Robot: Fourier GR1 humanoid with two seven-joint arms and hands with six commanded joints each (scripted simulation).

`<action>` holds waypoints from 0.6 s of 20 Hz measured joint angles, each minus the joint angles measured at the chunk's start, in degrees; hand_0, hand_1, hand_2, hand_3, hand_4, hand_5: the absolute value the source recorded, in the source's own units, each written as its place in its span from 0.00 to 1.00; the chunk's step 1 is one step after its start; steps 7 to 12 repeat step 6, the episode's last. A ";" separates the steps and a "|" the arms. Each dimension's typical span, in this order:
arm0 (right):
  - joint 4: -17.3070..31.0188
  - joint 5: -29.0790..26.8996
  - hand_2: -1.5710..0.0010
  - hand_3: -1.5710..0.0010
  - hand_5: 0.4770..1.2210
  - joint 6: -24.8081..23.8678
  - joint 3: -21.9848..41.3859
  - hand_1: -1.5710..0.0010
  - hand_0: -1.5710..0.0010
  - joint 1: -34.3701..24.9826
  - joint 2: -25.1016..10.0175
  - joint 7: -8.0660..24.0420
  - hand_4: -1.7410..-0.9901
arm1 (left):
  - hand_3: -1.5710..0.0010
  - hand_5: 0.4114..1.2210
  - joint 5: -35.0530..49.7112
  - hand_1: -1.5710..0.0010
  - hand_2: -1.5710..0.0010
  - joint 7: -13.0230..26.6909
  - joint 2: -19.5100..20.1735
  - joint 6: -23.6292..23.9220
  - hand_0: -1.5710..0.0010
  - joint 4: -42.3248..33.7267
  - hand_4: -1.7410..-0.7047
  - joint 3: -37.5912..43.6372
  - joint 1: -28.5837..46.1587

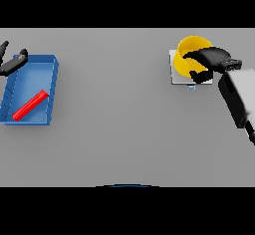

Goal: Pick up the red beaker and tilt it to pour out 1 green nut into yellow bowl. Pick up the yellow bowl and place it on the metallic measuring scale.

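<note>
Grey worktop (pixel 119 129) fills the view, and its near part carries nothing that I can name. At the right side the white and grey right arm (pixel 238 97) comes in from the right edge, where it is cut off, and its dark right hand (pixel 211 59) reaches over the yellow bowl (pixel 188 50). The fingers curl round the bowl's right rim and wall, so the hand is holding the bowl, and they hide that part of it. The bowl stands on the metallic measuring scale (pixel 174 69), a pale square plate; only its left edge and a strip in front are visible, the rest is covered by the bowl and the hand. Inside the bowl I cannot make out any green nut. Well apart, at the left side, a blue tray (pixel 50 87) lies on the worktop, and a red beaker (pixel 30 104) lies on its side in it, slanting. The left hand (pixel 12 62) shows at the tray's far left corner, partly cut by the picture edge; its fingers look straight and relaxed, holding nothing.
</note>
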 measured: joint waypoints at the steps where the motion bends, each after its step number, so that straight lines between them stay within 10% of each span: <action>1: 0.04 0.45 0.90 0.92 0.46 0.14 0.48 0.88 0.87 -0.11 0.09 0.07 0.41 | 1.00 0.42 -0.06 1.00 1.00 1.01 -0.33 -0.02 1.00 -0.27 0.87 -0.36 -0.57; 12: -0.31 1.06 0.97 0.97 0.41 1.82 1.23 0.96 0.96 -0.01 -0.48 1.36 0.47 | 1.00 0.43 -0.02 1.00 1.00 0.83 -0.01 0.00 1.00 -1.26 0.88 -0.40 0.13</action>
